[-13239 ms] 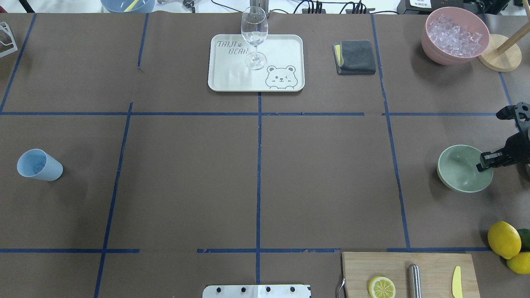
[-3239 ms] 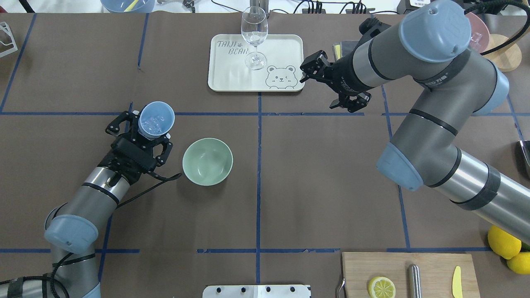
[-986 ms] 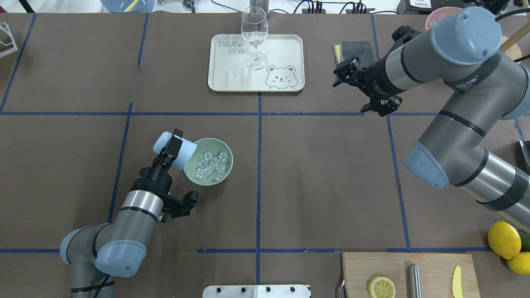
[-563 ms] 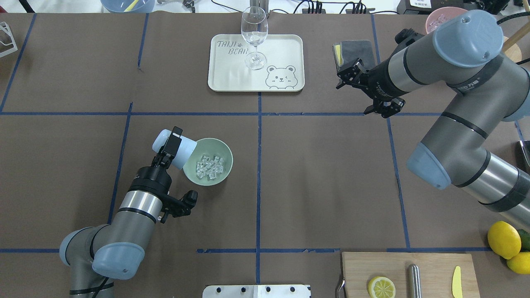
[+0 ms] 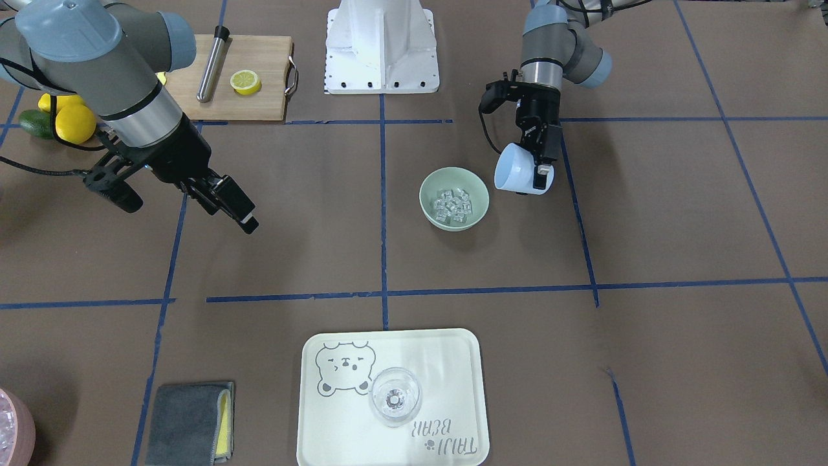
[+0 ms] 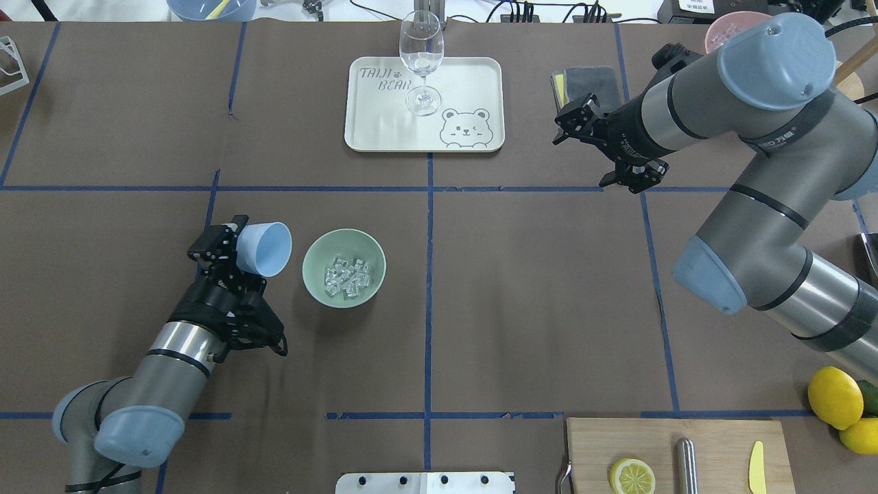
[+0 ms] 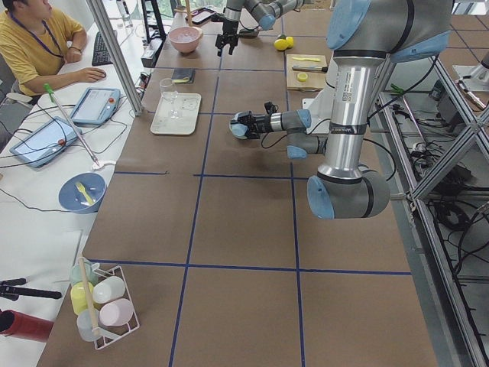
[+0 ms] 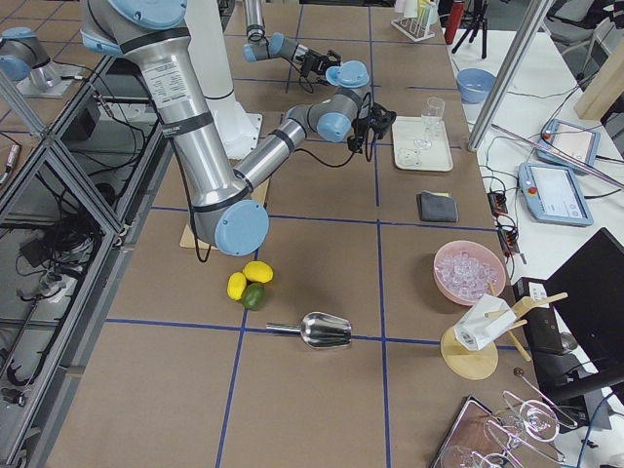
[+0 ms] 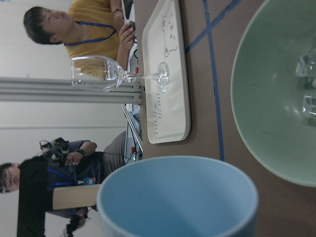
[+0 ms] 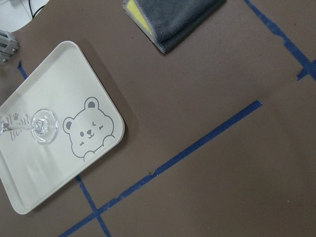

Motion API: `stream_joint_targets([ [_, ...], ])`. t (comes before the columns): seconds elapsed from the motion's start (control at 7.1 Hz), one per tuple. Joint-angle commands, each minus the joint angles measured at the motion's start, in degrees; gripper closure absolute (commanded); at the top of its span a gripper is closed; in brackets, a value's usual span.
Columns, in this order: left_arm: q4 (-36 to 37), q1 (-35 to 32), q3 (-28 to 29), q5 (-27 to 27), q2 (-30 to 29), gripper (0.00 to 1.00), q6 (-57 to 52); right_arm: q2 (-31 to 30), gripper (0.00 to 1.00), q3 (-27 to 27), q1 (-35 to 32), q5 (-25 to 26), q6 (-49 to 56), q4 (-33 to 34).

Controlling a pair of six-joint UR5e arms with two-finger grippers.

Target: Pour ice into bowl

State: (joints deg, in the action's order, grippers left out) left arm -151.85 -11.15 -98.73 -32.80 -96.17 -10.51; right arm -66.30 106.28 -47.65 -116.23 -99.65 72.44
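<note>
The pale green bowl (image 6: 343,267) stands left of the table's centre and holds the ice (image 6: 347,276), several clear cubes. Both also show in the front view, the bowl (image 5: 479,206) and the ice (image 5: 453,204). My left gripper (image 6: 240,248) is shut on the blue cup (image 6: 265,248), held on its side just left of the bowl, with its mouth towards the bowl. The cup looks empty in the left wrist view (image 9: 177,197), with the bowl (image 9: 266,98) beyond it. My right gripper (image 6: 568,127) hangs open and empty near the tray's right end.
A white tray (image 6: 466,82) with a wine glass (image 6: 420,62) stands at the back centre. A grey cloth (image 6: 590,82) and a pink bowl of ice (image 6: 727,27) are at the back right. A cutting board (image 6: 720,439) and lemons (image 6: 833,396) are at the front right.
My left gripper has drawn the cup back to the left, off the bowl's rim, and turned at the wrist. The ice lies settled in the bowl. The right arm has risen and come in from the right edge, its gripper now open.
</note>
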Motion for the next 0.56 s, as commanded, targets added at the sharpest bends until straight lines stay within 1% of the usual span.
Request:
stream_joint_targets([
  [0.0,-9.8,0.0,0.6,-1.7,5.5,1.0,28.9,0.2,0.0,0.3,-0.2,0.3,0.5,0.1],
  [0.14,-10.0,-0.1,0.7,-1.3,6.9,1.0,42.8,0.3,0.0,0.7,-0.2,0.4,0.6,0.1],
  [0.28,-10.6,-0.1,0.9,1.7,12.0,1.0,52.3,0.3,0.0,0.9,-0.2,0.4,0.7,0.1],
  [0.42,-16.6,-0.1,1.5,4.5,14.9,1.0,60.2,0.6,0.0,0.9,0.0,0.9,0.8,0.1],
])
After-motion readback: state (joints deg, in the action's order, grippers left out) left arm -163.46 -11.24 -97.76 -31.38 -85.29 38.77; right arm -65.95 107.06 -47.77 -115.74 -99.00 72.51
